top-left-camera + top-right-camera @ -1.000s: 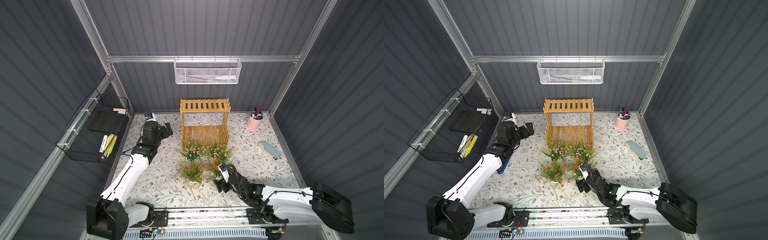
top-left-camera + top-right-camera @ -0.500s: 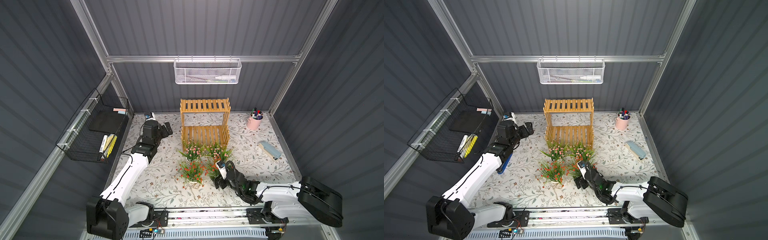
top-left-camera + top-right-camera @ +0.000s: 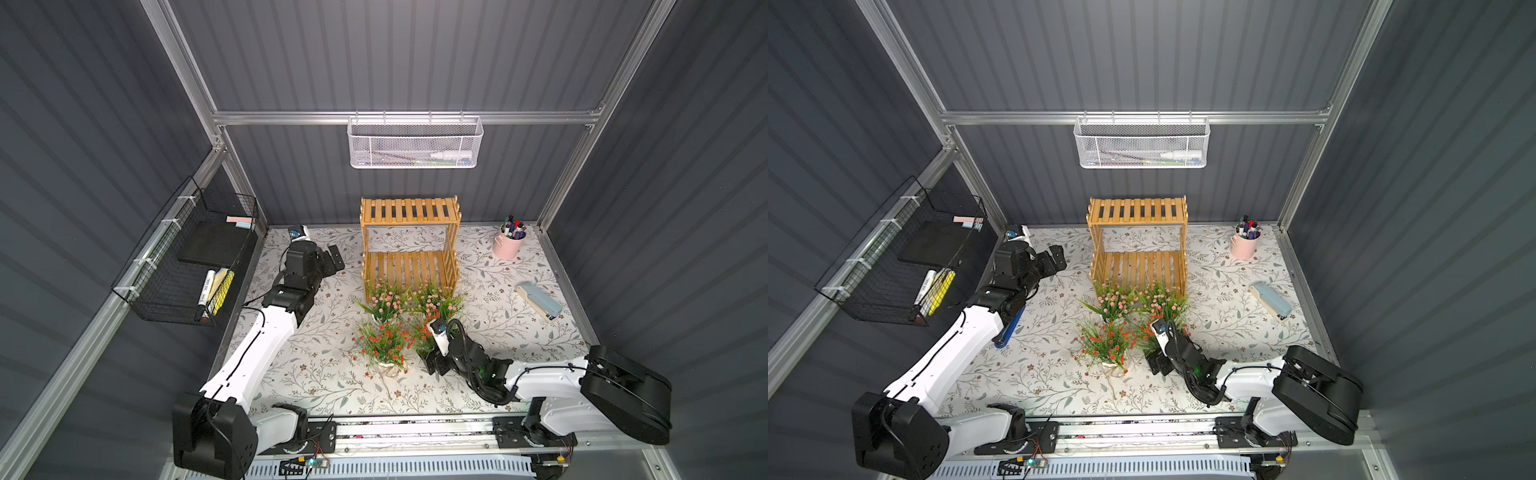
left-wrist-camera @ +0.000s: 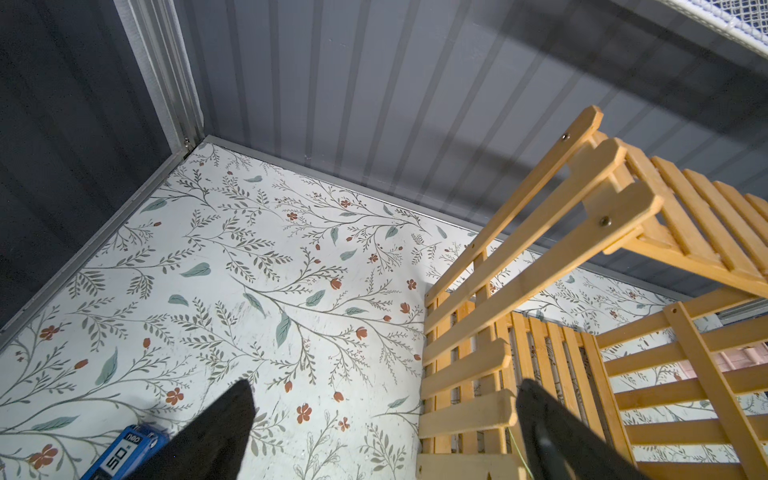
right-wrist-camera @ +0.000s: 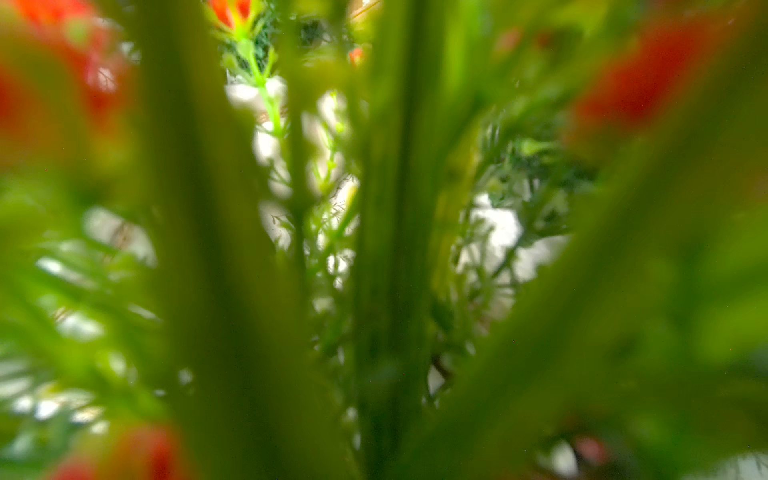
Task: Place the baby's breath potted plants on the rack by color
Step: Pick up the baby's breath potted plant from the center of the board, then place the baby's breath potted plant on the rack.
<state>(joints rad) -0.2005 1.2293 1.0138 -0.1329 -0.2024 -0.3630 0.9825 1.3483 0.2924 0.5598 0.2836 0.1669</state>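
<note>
A robot lab test booth: grey ribbed wall panels [image 3: 395, 62] in aluminium framing [image 3: 399, 117] box in a floral-papered desk [image 3: 316, 374]. The left arm [image 3: 257, 349] and right arm [image 3: 544, 378] mount on a metal rail [image 3: 415, 428] along its front edge.

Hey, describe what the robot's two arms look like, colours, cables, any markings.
Both match: the left arm and right arm have white link shells, bulky black joint housings and thin black cables looped along them. The left gripper is black with wedge-shaped fingers. A white, blue-lensed wrist camera tops each wrist; a green light glows on the right arm.
</note>
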